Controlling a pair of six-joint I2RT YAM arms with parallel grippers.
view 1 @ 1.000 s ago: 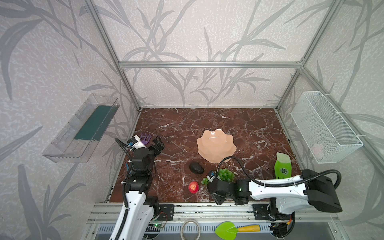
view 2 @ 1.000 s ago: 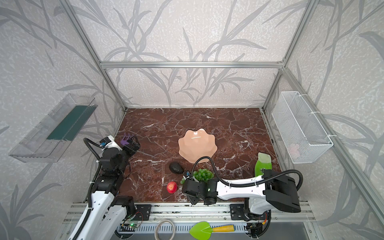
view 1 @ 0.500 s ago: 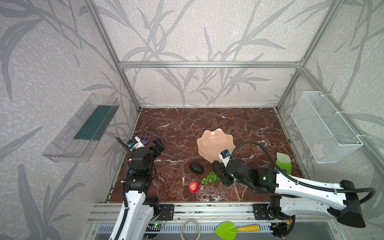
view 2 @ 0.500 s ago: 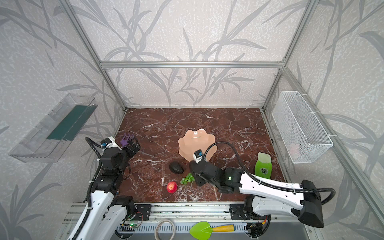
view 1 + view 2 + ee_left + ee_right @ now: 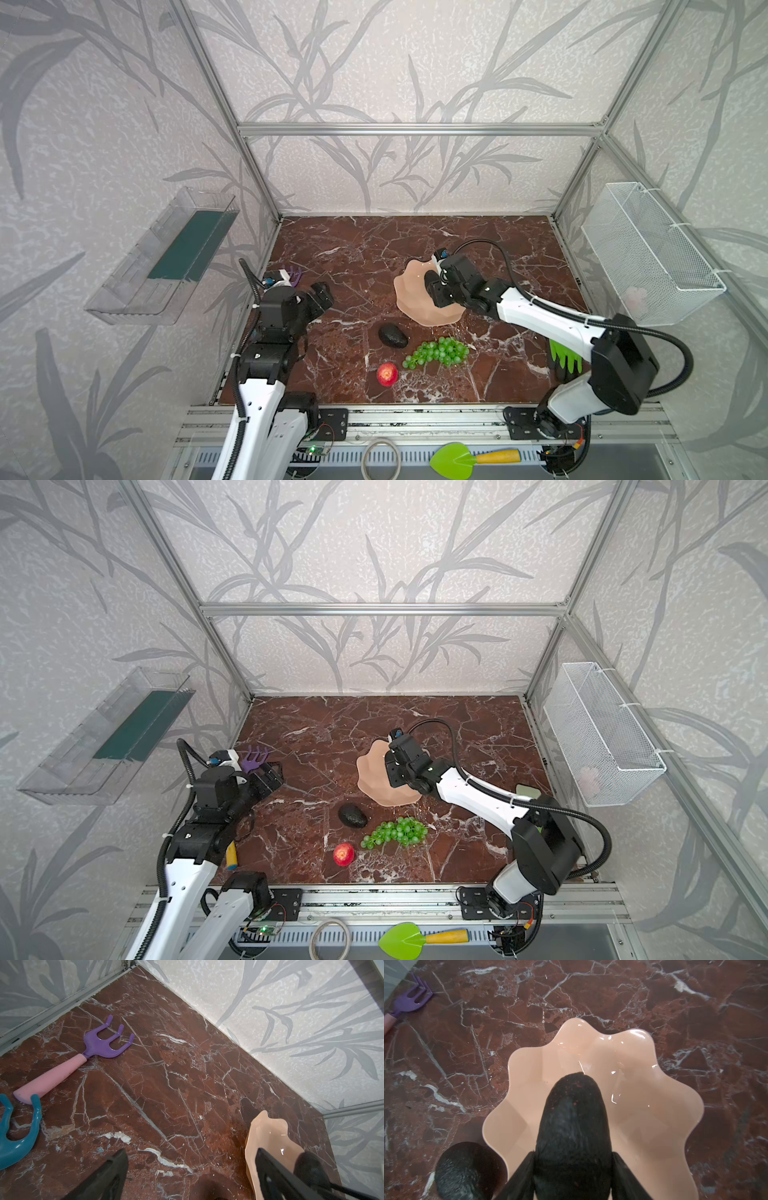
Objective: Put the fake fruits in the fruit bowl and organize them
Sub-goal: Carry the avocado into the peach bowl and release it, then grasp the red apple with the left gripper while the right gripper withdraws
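- Two bumpy, blackish, egg-shaped avocados: my right gripper [image 5: 573, 1167] clamps the held avocado [image 5: 571, 1118] over the glossy scalloped peach bowl [image 5: 654, 1105]; the loose avocado [image 5: 392, 336] lies beside it.
- One glossy green grape bunch [image 5: 440, 352] and one red fruit [image 5: 387, 373] on the veined marble [image 5: 353, 249].
- My left gripper [image 5: 191, 1151] gapes, empty.

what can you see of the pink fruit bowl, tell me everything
The fruit bowl is wide, shallow, glossy peach-pink, plastic-looking, with a wavy scalloped rim and faceted sides. It stands upright on the marble table, near the middle. Its visible inside shows only glints. The right gripper holds a dark avocado above it; contact cannot be told. A second avocado lies on the table near its rim, apart from it.
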